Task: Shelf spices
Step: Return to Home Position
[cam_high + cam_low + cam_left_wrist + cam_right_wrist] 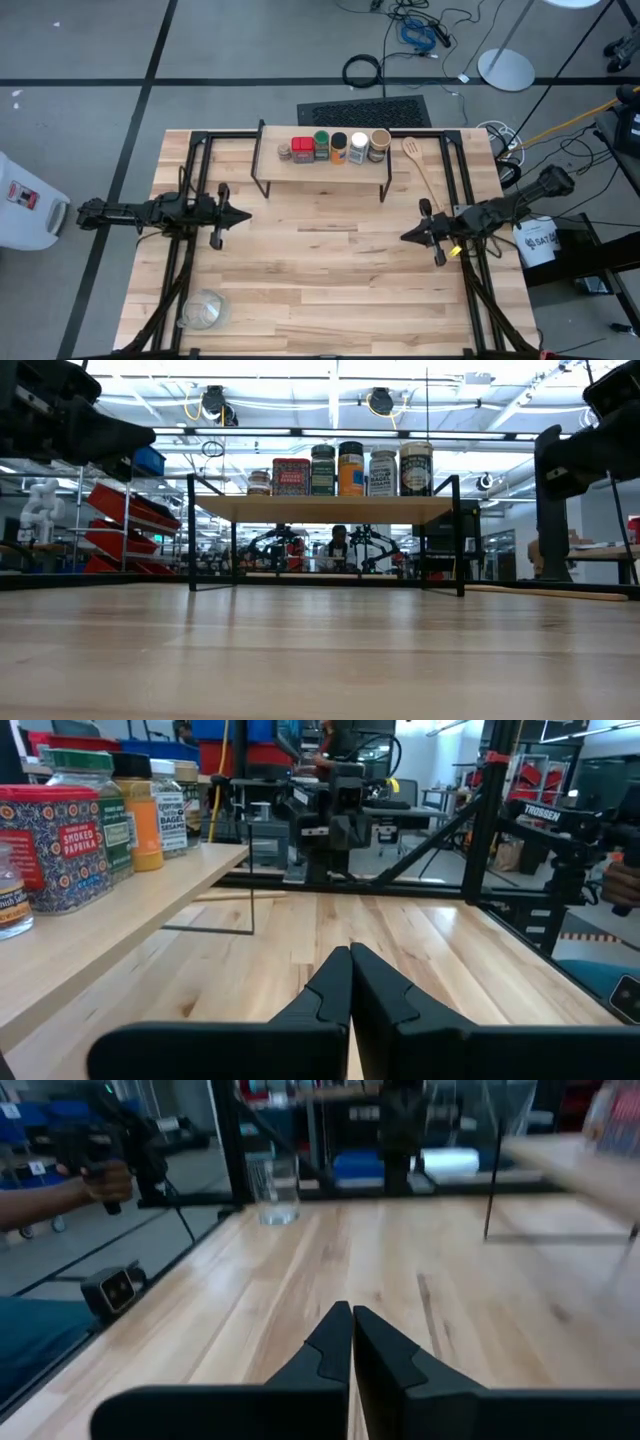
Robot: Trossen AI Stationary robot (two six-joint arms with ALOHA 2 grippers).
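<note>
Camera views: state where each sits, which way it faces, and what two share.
High view: overhead, straight down; both arms, left gripper and right gripper.
Low view: tabletop height, level at the shelf; arm parts in upper corners.
Left wrist view: past its shut fingers towards the right arm.
Right wrist view: past its shut fingers towards the glass jar.
Shared: high and right wrist views show that jar.
</note>
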